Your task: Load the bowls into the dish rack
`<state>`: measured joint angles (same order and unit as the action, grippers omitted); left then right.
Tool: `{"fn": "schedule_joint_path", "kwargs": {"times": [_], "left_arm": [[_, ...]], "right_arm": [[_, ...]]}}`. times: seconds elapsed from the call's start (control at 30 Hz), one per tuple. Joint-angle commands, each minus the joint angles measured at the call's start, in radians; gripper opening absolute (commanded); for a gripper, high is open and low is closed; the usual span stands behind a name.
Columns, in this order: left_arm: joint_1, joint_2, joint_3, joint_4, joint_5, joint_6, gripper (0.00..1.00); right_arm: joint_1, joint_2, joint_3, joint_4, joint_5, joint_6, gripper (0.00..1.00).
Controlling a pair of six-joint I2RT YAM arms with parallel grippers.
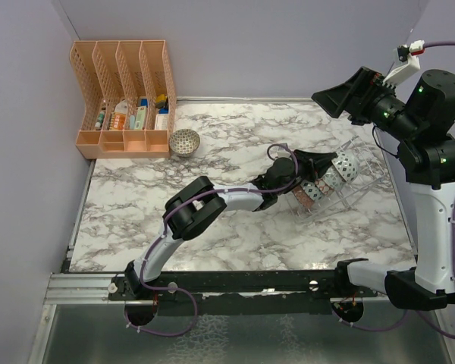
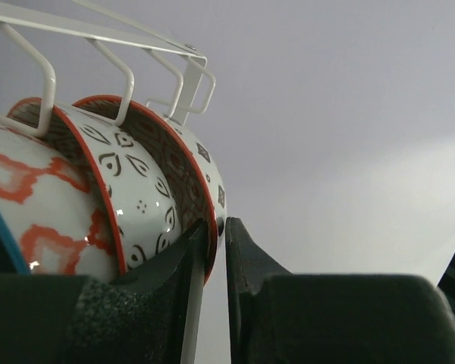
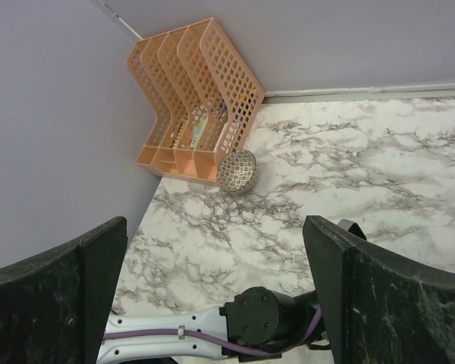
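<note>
The clear wire dish rack (image 1: 366,184) stands at the right of the marble table with several patterned bowls (image 1: 327,180) on edge in its slots. My left gripper (image 1: 311,162) reaches into the rack's far end. In the left wrist view its jaws (image 2: 216,224) are shut on the rim of a red-rimmed bowl (image 2: 183,176) that sits under the rack's wires (image 2: 123,70), beside a white bowl (image 2: 38,205) with a dark eye-like pattern. One grey-patterned bowl (image 1: 185,141) sits alone by the orange organizer; it also shows in the right wrist view (image 3: 236,171). My right gripper (image 1: 340,97) is open, empty, high above the rack (image 3: 212,231).
An orange slotted file organizer (image 1: 125,98) with small items stands in the back left corner (image 3: 193,98). Purple walls close the left and back sides. My left arm (image 1: 212,203) stretches across the table's middle, and its wrist shows below the right gripper (image 3: 265,318).
</note>
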<state>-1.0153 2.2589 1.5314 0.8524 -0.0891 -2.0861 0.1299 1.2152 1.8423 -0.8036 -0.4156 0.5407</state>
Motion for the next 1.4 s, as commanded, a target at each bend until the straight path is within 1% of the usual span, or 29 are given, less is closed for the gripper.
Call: {"fn": "schedule_joint_path", "kwargs": {"times": [0.0, 0.13, 0.47, 0.53, 0.77, 1.0, 1.13, 1.17, 1.23, 1.27, 1.33, 1.37], "left_arm": [[0.004, -0.063, 0.003, -0.050, 0.035, -0.091, 0.20], [0.010, -0.090, -0.018, -0.073, 0.049, -0.080, 0.24], [0.036, -0.147, -0.028, -0.172, 0.109, -0.017, 0.26], [0.045, -0.162, -0.035, -0.199, 0.129, 0.001, 0.29], [0.087, -0.225, -0.088, -0.250, 0.180, 0.072, 0.34], [0.165, -0.323, -0.108, -0.387, 0.247, 0.261, 0.40], [0.244, -0.398, -0.132, -0.530, 0.286, 0.470, 0.44], [0.265, -0.420, -0.146, -0.583, 0.286, 0.530, 0.45], [0.319, -0.465, -0.195, -0.630, 0.282, 0.638, 0.47], [0.346, -0.488, -0.227, -0.649, 0.280, 0.691, 0.50], [0.401, -0.533, -0.261, -0.710, 0.274, 0.798, 0.64], [0.431, -0.547, -0.259, -0.757, 0.272, 0.860, 0.68]], "right_arm": [[0.005, -0.003, -0.010, 0.009, -0.006, -0.015, 1.00], [0.005, -0.005, -0.013, 0.012, -0.009, -0.013, 1.00], [0.005, -0.015, -0.008, 0.016, -0.003, -0.013, 0.99], [0.005, -0.017, -0.013, 0.016, -0.001, -0.013, 0.99], [0.005, -0.018, -0.011, 0.023, -0.003, -0.011, 0.99], [0.005, -0.007, 0.020, 0.025, -0.008, -0.012, 0.99], [0.005, 0.001, 0.037, 0.046, -0.048, -0.013, 0.99], [0.005, 0.001, 0.038, 0.054, -0.055, -0.012, 0.99], [0.005, 0.000, 0.040, 0.071, -0.067, -0.012, 0.99], [0.005, 0.000, 0.039, 0.078, -0.075, -0.012, 0.99], [0.005, 0.003, 0.036, 0.087, -0.090, -0.009, 0.99], [0.005, 0.005, 0.032, 0.090, -0.094, -0.007, 0.99]]}}
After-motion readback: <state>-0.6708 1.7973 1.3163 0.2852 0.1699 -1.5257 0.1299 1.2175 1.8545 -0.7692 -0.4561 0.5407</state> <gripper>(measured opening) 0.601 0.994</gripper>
